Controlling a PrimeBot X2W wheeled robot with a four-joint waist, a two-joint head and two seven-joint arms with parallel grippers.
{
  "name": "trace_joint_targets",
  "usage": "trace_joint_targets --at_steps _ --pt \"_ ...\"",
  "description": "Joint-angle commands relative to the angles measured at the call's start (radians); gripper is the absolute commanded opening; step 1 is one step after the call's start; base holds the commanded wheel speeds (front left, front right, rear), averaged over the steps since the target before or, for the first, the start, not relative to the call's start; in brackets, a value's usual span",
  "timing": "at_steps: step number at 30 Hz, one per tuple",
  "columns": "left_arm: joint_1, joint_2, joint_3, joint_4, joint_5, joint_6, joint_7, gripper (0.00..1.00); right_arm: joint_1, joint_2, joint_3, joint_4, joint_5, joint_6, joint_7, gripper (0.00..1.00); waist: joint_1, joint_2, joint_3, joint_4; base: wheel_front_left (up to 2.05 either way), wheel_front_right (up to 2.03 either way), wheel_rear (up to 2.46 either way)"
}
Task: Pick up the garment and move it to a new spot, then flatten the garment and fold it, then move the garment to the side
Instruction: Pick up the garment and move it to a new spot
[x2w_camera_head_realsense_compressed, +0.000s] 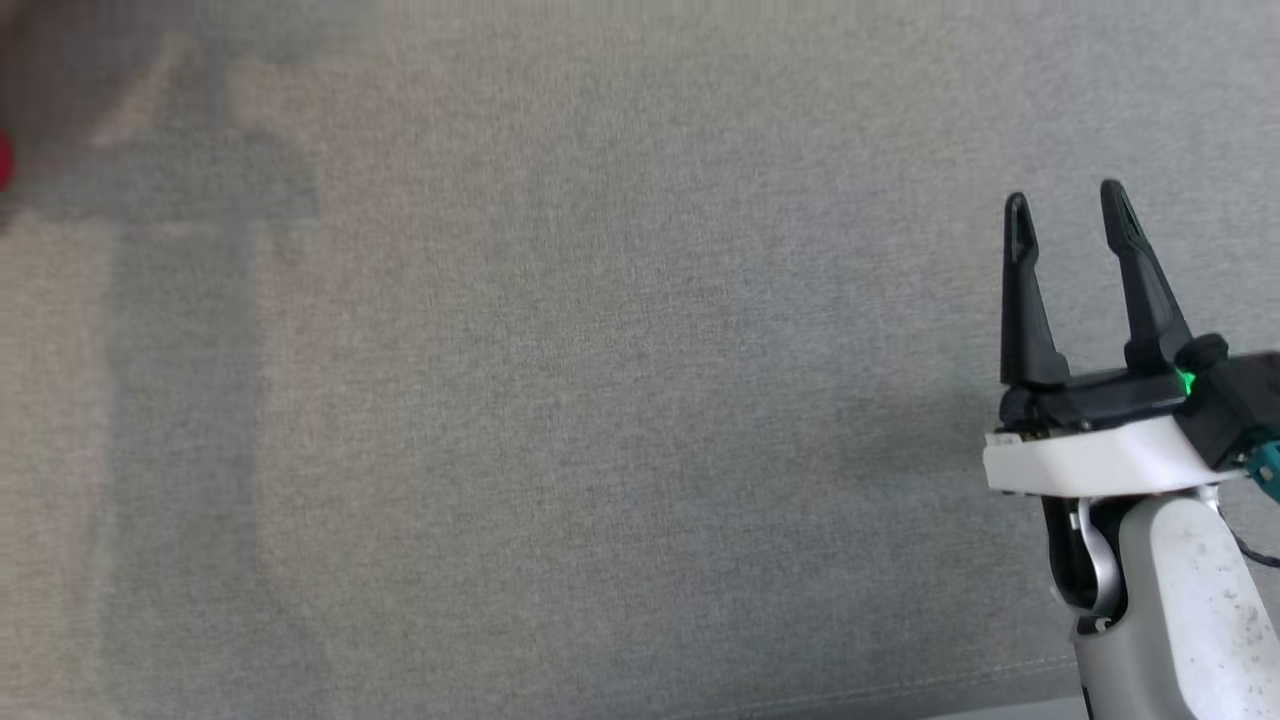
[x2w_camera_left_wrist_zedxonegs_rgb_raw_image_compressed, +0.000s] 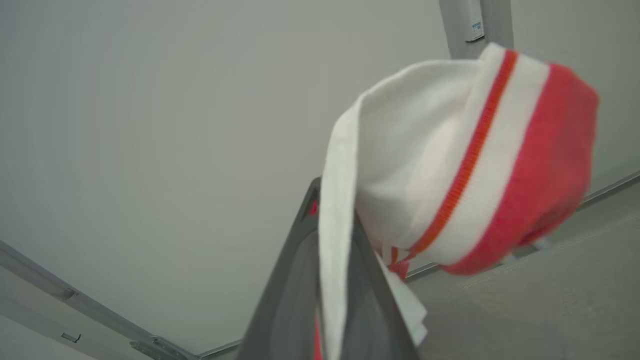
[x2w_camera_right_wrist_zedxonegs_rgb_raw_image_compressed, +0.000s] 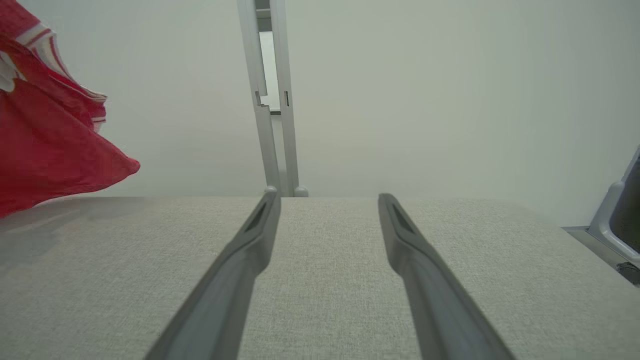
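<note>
At left gripper (x2w_camera_left_wrist_zedxonegs_rgb_raw_image_compressed: 326, 202), garment (x2w_camera_left_wrist_zedxonegs_rgb_raw_image_compressed: 450, 165) pinched by white edge — soft, light, droopy; right gripper (x2w_camera_head_realsense_compressed: 1070, 215) jaws spread wide.

Bare lab-like test room, judging by plain pale wall (x2w_camera_right_wrist_zedxonegs_rgb_raw_image_compressed: 450, 90), grey cloth-covered desk (x2w_camera_right_wrist_zedxonegs_rgb_raw_image_compressed: 325, 250) and metal post (x2w_camera_right_wrist_zedxonegs_rgb_raw_image_compressed: 272, 125).

The garment (x2w_camera_left_wrist_zedxonegs_rgb_raw_image_compressed: 500, 150) is red-and-white striped; the tabletop (x2w_camera_head_realsense_compressed: 600, 400) is grey.

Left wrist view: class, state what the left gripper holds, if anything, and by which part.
The left gripper holds the red-and-white garment, pinched by a white edge.
</note>
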Motion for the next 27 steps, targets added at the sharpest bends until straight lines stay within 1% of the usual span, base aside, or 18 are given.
trace_joint_targets --at_steps 1,4,10,12,13,15,18,21,25,27 --pt "-0.017 -0.038 -0.004 -0.018 -0.02 -0.003 -0.008 0.0 0.025 -0.003 -0.011 0.012 0.008 0.0 -0.003 1.0 0.0 0.0 -0.123 -0.009 0.0 0.0 0.0" --pt "-0.009 -0.121 -0.011 -0.044 -0.06 -0.011 -0.007 0.0 0.05 -0.003 -0.029 0.036 0.023 0.0 -0.003 1.0 0.0 0.0 -0.177 -0.01 0.0 0.0 0.0" --pt "0.035 -0.319 -0.007 -0.095 -0.184 -0.019 0.01 0.0 0.097 -0.003 -0.067 0.073 0.048 0.0 -0.003 1.0 0.0 0.0 -0.269 -0.015 0.0 0.0 0.0" --pt "0.048 -0.39 0.012 -0.109 -0.241 -0.007 0.015 0.0 0.109 -0.003 -0.081 0.081 0.051 0.0 -0.003 1.0 0.0 0.0 -0.289 -0.018 0.0 0.0 0.0" --pt "0.062 -0.425 0.028 -0.115 -0.274 0.005 0.013 0.0 0.113 -0.003 -0.089 0.084 0.053 0.0 -0.003 1.0 0.0 0.0 -0.298 -0.02 0.0 0.0 0.0" --pt "0.094 -0.463 0.055 -0.122 -0.337 0.035 0.008 0.0 0.12 -0.003 -0.101 0.089 0.054 0.0 -0.003 1.0 0.0 0.0 -0.308 -0.023 0.0 0.0 0.0" --pt "0.158 -0.492 0.073 -0.134 -0.424 0.087 -0.01 0.0 0.125 -0.003 -0.111 0.097 0.059 0.0 -0.003 1.0 0.0 0.0 -0.311 -0.033 0.0 0.0 0.0" --pt "0.262 -0.499 0.057 -0.145 -0.524 0.148 -0.051 0.0 0.124 -0.003 -0.109 0.102 0.063 0.0 -0.003 1.0 0.0 0.0 -0.301 -0.05 0.0 0.0 0.0" --pt "0.418 -0.493 0.04 -0.108 -0.608 0.241 -0.16 0.0 0.121 -0.002 -0.11 0.109 0.069 0.0 -0.003 1.0 0.0 0.0 -0.276 -0.061 0.0 0.0 0.0" --pt "0.492 -0.495 0.047 -0.065 -0.633 0.269 -0.215 0.0 0.111 -0.003 -0.109 0.111 0.069 0.0 -0.003 1.0 0.0 0.0 -0.258 -0.063 0.0 0.0 0.0"
